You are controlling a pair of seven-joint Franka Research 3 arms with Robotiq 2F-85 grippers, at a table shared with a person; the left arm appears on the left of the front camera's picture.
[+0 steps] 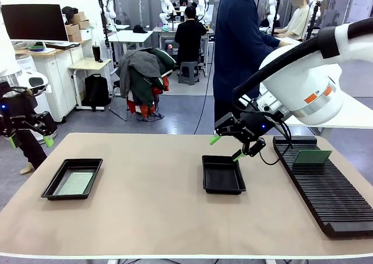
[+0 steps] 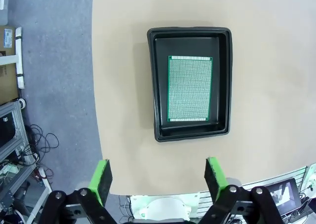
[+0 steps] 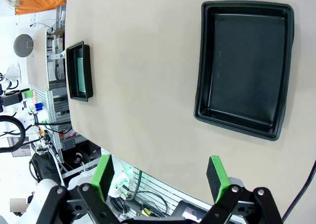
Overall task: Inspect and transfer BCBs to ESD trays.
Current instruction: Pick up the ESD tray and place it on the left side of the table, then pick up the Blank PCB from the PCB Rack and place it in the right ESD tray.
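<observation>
— Where are the boards?
— One green board [image 1: 76, 183] [image 2: 190, 88] lies flat in the left tray [image 1: 55, 185] [image 2: 224, 85]. A second board [image 1: 312, 157] sits on the rack [image 1: 326, 194].
— Your grippers?
— Both are wide open and hold nothing. My left gripper [image 1: 30, 138] [image 2: 158, 177] is above the left tray, and my right gripper [image 1: 226, 147] [image 3: 160, 177] hangs near the middle tray [image 1: 223, 182] [image 3: 247, 66].

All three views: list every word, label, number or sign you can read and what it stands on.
No text here can be read.
Circuit board in the black ESD tray: bare hole grid, no legible print.
Cardboard boxes beside the monitor: labels too small.
Box label at the left wrist view's edge: blurred.
</observation>
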